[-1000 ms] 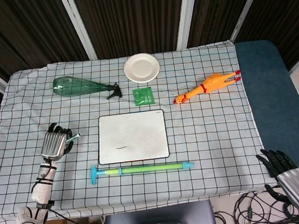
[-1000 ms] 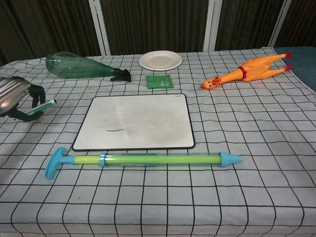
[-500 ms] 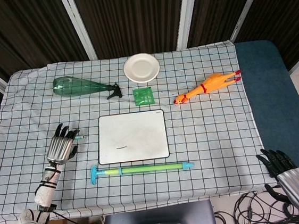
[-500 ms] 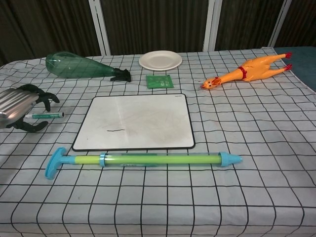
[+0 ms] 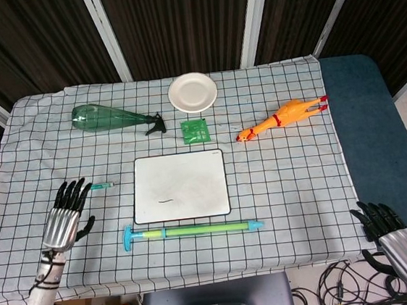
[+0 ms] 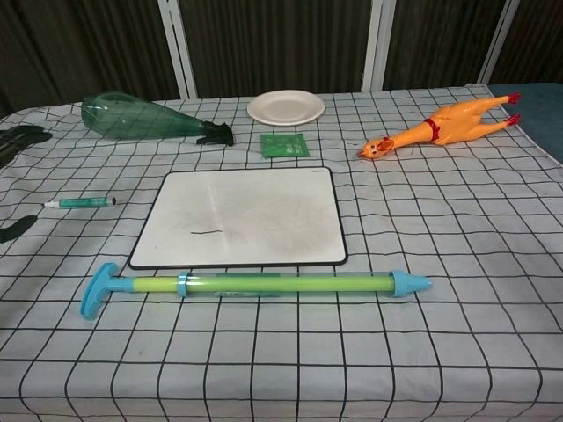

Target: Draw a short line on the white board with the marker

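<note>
The left hand (image 5: 63, 217) hovered at about eight o'clock on the worktop (image 5: 293, 172), its dark fingers (image 5: 72, 192) spread apart and holding nothing; in the chest view only its fingertips (image 6: 19, 134) showed at the left edge. The marker (image 5: 102, 186) lay flat on the checked cloth just beyond those fingers, toward one o'clock from the hand, apart from it and near the left edge of the white board (image 5: 180, 186). The board sat at the centre of the worktop, with a short dark line (image 6: 207, 232) drawn in its lower left part. The right hand (image 5: 395, 239) hung off the worktop's edge at five o'clock, its fingers apart and empty. Just below the board, at six o'clock, lay a green and blue tube toy (image 5: 194, 231), parallel to the board's near edge. At twelve o'clock stood a white plate (image 5: 193, 92), with a small green packet (image 5: 196, 131) between it and the board. A green plastic bottle (image 5: 109, 119) lay on its side at eleven o'clock, and a rubber chicken (image 5: 281, 119) lay at two o'clock.
</note>
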Robot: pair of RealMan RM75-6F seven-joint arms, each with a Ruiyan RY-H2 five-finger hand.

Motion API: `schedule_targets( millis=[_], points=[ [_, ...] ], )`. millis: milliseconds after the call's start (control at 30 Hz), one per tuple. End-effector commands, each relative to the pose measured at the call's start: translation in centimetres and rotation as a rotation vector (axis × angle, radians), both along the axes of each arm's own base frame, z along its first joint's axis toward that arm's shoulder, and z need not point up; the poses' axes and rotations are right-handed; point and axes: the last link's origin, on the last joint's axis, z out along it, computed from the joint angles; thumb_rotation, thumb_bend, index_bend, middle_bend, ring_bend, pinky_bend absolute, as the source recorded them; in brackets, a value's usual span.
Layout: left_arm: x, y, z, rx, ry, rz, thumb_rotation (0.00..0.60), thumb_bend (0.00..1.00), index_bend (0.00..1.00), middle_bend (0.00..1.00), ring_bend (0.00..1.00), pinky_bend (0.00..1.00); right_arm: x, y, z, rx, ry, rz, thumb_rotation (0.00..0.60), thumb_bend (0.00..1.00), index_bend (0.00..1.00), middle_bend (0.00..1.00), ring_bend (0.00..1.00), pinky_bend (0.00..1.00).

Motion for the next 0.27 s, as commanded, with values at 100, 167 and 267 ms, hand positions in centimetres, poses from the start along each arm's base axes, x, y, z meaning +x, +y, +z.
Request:
schedule_targets(
  millis=[100,167,267],
  points=[
    [-1.4,-14.2,6.0,-0.114,-0.009,0.186,0.6,0.34,0.0,0.0,0.0,0.0,0.2,-0.1,-0.5,-0.001,0.012,0.008,0.6,0.33,0.0,0.0,0.0,0.07],
    [-1.2,-14.3,6.2,-0.095,-0.001,0.169,0.6,0.34,0.0,0.0,0.0,0.0,0.3,0.0,-0.7,0.004,0.018,0.012,0.6,0.33,0.0,0.0,0.0,0.07],
    [-0.9,-14.6,6.3,-0.077,0.003,0.157,0.6,0.34,0.0,0.0,0.0,0.0,0.3,0.2,-1.0,0.01,0.029,0.015,0.6,0.33,0.0,0.0,0.0,0.07]
  ],
)
